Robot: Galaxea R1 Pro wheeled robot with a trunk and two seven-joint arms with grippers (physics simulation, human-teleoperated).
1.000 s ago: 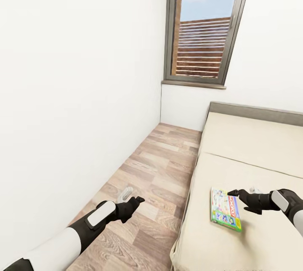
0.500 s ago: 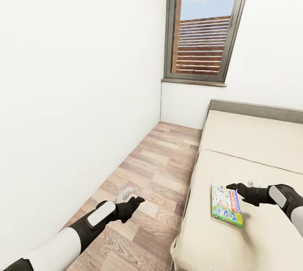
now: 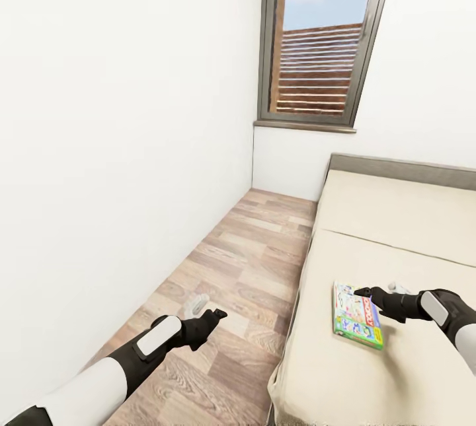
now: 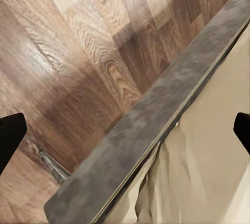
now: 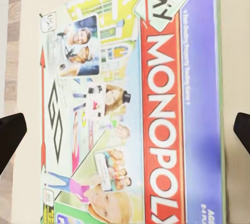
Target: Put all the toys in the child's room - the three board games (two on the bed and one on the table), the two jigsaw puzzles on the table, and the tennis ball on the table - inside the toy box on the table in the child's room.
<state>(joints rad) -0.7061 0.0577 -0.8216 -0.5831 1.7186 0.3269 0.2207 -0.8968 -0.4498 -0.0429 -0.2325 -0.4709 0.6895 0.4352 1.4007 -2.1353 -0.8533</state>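
Head view: a flat board game (image 3: 357, 315) with a green rim and colourful lid lies on the beige bed (image 3: 396, 228), near the bed's floor-side edge. The right gripper (image 3: 362, 294) hangs just over the box's far end; from here I cannot tell how wide its fingers stand. The left gripper (image 3: 215, 315) is held over the wood floor (image 3: 244, 267), well apart from the bed. A white wall (image 3: 119, 135) runs close along the left, a window (image 3: 324, 43) sits in the far wall, and the floor strip between wall and bed is narrow.

Left wrist view: the bed's grey frame edge (image 4: 156, 125) crosses over floor planks, with beige sheet beside it; the two dark fingertips (image 4: 10, 138) stand wide apart, nothing between.

Right wrist view: the "My Monopoly" lid (image 5: 135, 109) lies below, with bare sheet around it. Both fingertips (image 5: 10, 135) are spread far apart, holding nothing.
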